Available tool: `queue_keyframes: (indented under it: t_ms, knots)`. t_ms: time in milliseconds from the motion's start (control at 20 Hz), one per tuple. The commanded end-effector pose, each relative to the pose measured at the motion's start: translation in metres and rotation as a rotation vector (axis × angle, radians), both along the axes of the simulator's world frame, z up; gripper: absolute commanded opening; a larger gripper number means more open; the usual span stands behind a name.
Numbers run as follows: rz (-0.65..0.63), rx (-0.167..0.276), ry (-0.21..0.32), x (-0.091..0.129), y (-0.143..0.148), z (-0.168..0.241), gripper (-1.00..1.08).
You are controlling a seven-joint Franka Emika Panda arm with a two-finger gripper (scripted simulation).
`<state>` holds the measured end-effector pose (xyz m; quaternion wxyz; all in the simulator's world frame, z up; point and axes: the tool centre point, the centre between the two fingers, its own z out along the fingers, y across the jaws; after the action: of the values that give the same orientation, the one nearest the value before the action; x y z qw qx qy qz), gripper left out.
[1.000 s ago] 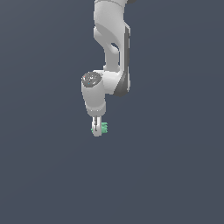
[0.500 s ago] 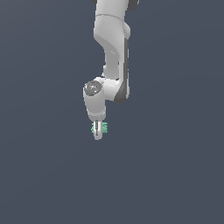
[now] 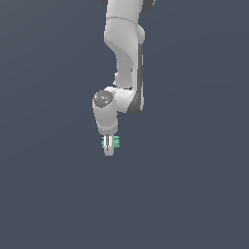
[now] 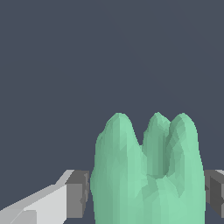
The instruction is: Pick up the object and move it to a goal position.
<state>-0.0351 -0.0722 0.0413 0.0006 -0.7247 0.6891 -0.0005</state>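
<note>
Hanging from the white robot arm [image 3: 124,53], the white gripper [image 3: 110,146] points down, clamped on the small mint-green, lumpy, ridged blob [image 3: 116,141]. Wrist view: grey finger pads [image 4: 78,194] press both flanks of the blob [image 4: 148,175]. Plain dark grey-blue backdrop [image 3: 48,194] all round; no container visible.

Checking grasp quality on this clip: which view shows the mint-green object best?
The wrist view: the green object fills much of the picture, its ridged lobes clear, sitting between the grey pads. The exterior view shows only small green slivers on either side of the tool, with no shape detail.
</note>
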Motion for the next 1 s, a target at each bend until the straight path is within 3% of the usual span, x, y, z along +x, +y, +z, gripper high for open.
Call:
queue_keyframes:
  t_ms: [0,450,950]
  knots:
    - [0.000,0.000,0.002,-0.001,0.000,-0.001,-1.00]
    - [0.000,0.000,0.000,0.003,0.014,0.013,-1.00]
    - [-0.001,-0.001,0.001,0.015,0.078,0.074,-1.00]
